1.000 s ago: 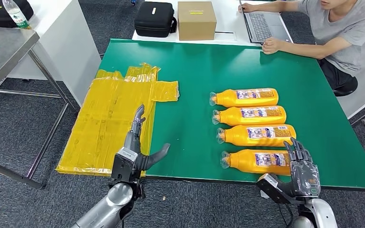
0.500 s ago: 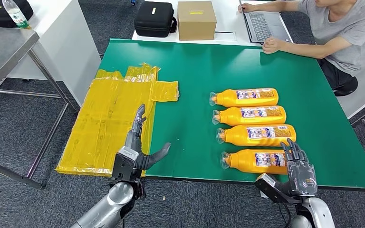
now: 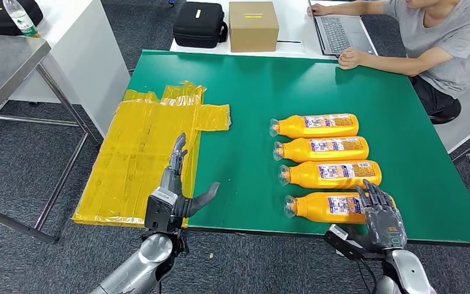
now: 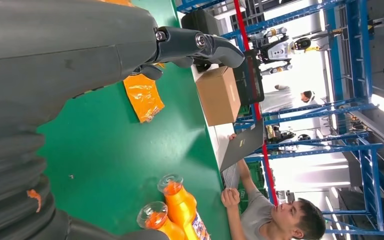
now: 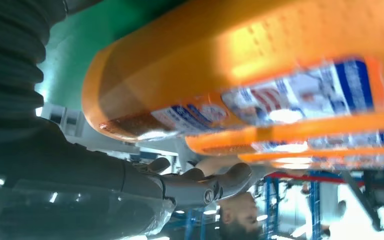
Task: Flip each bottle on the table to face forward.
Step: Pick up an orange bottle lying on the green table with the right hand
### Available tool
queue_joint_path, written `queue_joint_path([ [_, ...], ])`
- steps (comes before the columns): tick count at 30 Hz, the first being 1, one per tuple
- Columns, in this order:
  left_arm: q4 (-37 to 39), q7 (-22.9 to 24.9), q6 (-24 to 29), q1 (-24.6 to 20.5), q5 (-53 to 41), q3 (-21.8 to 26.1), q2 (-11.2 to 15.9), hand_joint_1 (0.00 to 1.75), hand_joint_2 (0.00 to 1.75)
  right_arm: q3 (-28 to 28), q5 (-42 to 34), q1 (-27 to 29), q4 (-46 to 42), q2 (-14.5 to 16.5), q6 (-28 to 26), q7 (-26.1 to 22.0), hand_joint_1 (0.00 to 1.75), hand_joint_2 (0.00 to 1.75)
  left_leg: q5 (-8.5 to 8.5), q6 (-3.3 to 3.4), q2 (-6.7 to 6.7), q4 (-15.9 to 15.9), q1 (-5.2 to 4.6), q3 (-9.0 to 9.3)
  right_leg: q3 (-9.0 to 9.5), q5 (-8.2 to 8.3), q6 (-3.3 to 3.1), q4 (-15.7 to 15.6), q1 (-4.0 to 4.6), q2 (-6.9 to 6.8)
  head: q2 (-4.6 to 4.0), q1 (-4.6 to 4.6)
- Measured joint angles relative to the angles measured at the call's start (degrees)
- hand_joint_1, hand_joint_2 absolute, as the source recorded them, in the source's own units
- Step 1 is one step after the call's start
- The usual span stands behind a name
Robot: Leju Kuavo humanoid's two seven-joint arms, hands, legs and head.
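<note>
Several orange bottles lie on their sides in a column on the green table [image 3: 257,92], necks to the left, labels up. The nearest bottle [image 3: 327,207] lies by the front edge; behind it come a second [image 3: 330,174], a third [image 3: 321,148] and the farthest [image 3: 315,125]. My right hand [image 3: 382,217] reaches over the base end of the nearest bottle, fingers spread above it, holding nothing; the right wrist view has that bottle [image 5: 240,65] very close. My left hand [image 3: 174,193] hovers open at the front left edge, fingers straight, thumb out.
Yellow plastic sheeting [image 3: 144,153] drapes over the table's left side. A black case [image 3: 200,24] and a cardboard box [image 3: 253,26] stand on the white desk behind. A person [image 3: 440,37] sits at the far right with a laptop [image 3: 336,30].
My right hand has come down a little, still overlapping the base of the nearest bottle. The left hand and the bottles have stayed put.
</note>
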Motion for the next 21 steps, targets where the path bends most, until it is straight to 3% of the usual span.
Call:
queue_joint_path([
  [7,-0.02,0.02,-0.51,-0.01,0.63,-0.07,0.00,0.00,1.75,0.52,2.99,-0.12,-2.21,-2.06,8.04,2.58,0.00,1.75,0.00,0.00,0.00,0.00,0.00,0.03,0.01,0.00,0.00,0.00,0.00,0.00,0.00,0.00],
  [14,-0.02,0.11,-0.95,-0.01,0.69,-0.07,0.00,0.00,1.75,0.81,3.95,-0.19,-2.91,-3.19,10.46,2.98,0.01,1.75,0.01,0.02,0.00,0.01,0.00,0.05,0.04,0.00,0.00,-0.01,0.00,0.00,0.00,0.00],
  [16,-0.02,0.11,-0.98,-0.01,0.69,-0.07,0.00,0.00,1.75,0.85,3.76,-0.20,-3.02,-3.44,11.28,2.97,0.72,1.75,0.01,0.02,0.00,0.01,0.00,0.05,0.05,0.00,0.00,-0.01,-0.01,0.00,0.00,0.01],
  [18,-0.02,0.11,-1.08,-0.01,0.70,-0.07,0.00,0.00,1.75,0.91,3.01,-0.17,-3.15,-3.81,12.80,2.70,1.58,1.75,0.01,0.02,0.00,0.01,-0.01,0.06,0.06,0.00,0.00,-0.01,-0.01,0.00,0.00,0.01],
  [21,-0.02,0.11,-1.19,-0.01,0.77,-0.07,0.00,0.00,1.75,1.01,1.45,-0.10,-3.18,-4.50,15.13,1.86,1.75,1.75,0.01,0.02,0.01,0.01,-0.02,0.07,0.06,0.00,0.00,-0.01,-0.02,0.01,0.00,0.00],
])
